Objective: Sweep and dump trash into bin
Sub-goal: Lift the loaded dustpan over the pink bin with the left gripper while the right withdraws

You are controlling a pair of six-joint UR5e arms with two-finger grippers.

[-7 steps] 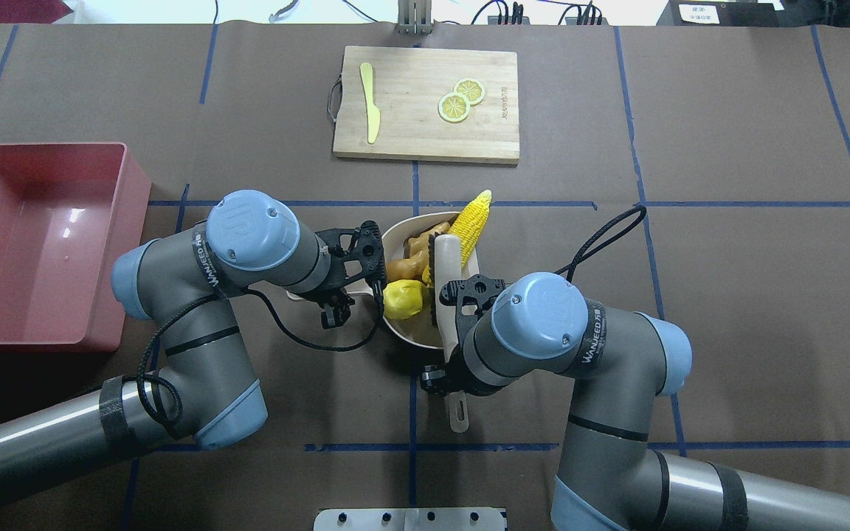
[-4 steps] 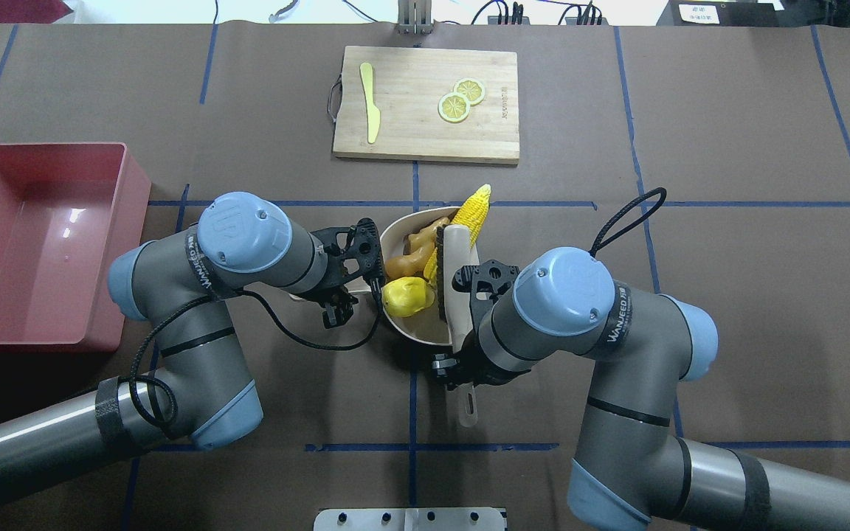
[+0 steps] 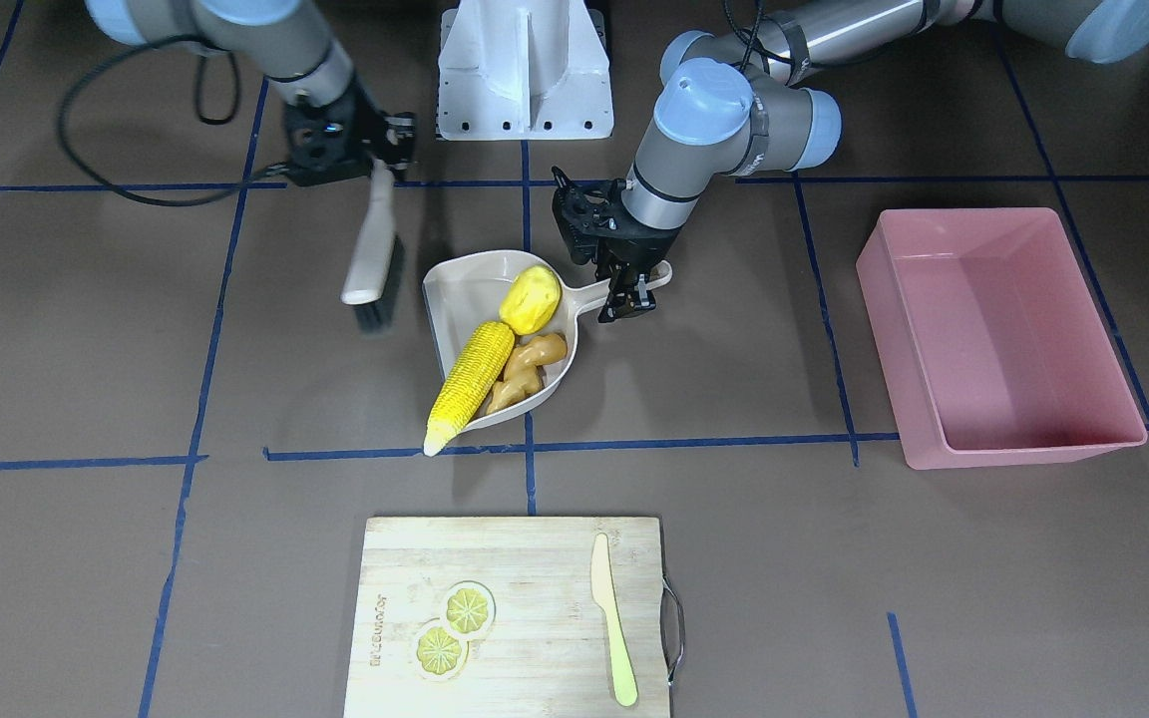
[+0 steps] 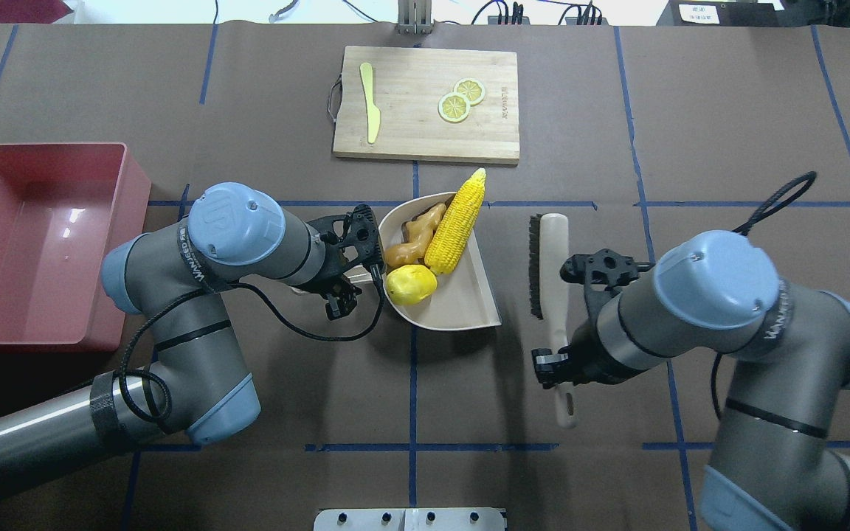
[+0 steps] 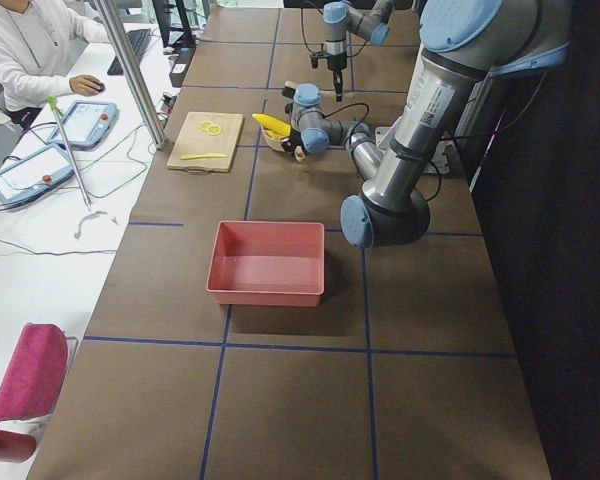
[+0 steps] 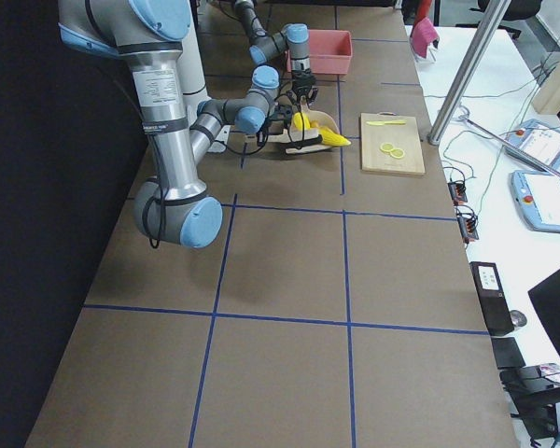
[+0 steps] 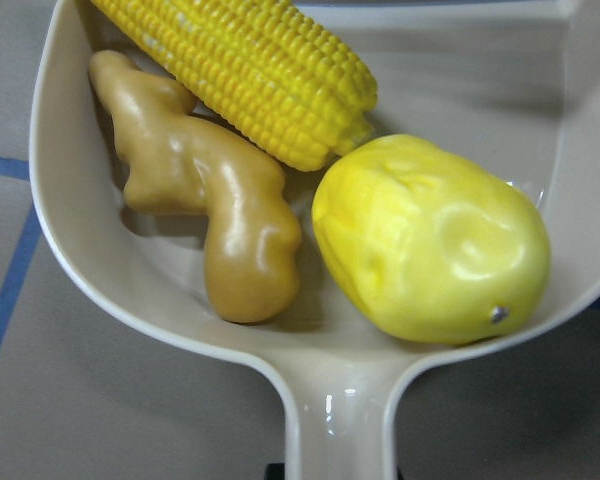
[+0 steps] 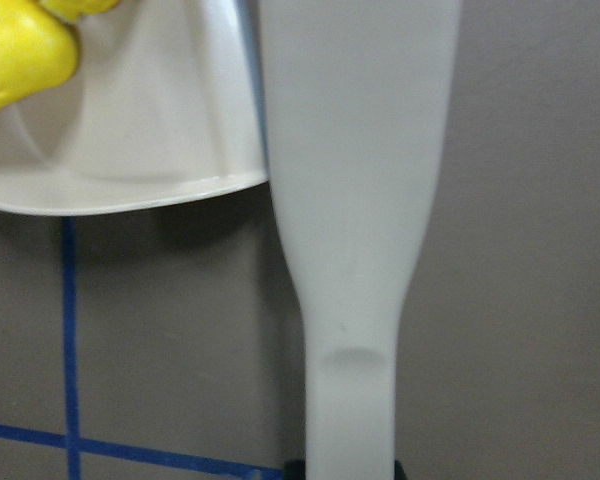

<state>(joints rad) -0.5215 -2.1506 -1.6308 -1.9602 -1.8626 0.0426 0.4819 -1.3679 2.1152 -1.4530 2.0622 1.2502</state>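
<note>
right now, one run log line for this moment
left hand: shut on dustpan handle | right hand: holding brush beside dustpan | corn, potato, ginger: in dustpan | bin: no trash

Brown table (image 4: 690,110), pink bin (image 4: 41,243), cutting brd (image 4: 417,125)

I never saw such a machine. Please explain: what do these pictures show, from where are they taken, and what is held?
This is a robot with two arms at a table; each arm ends in a two-finger hand. One picture looks down from behind it, one faces it, two look from the table's ends, two come from wrist cameras. The left hand grips the handle of a beige dustpan holding a toy corn cob, a yellow lump and a ginger root. The right hand holds a brush beside it. An empty pink bin stands on the robot's left. A cutting board carries a knife and two lemon slices.
</note>
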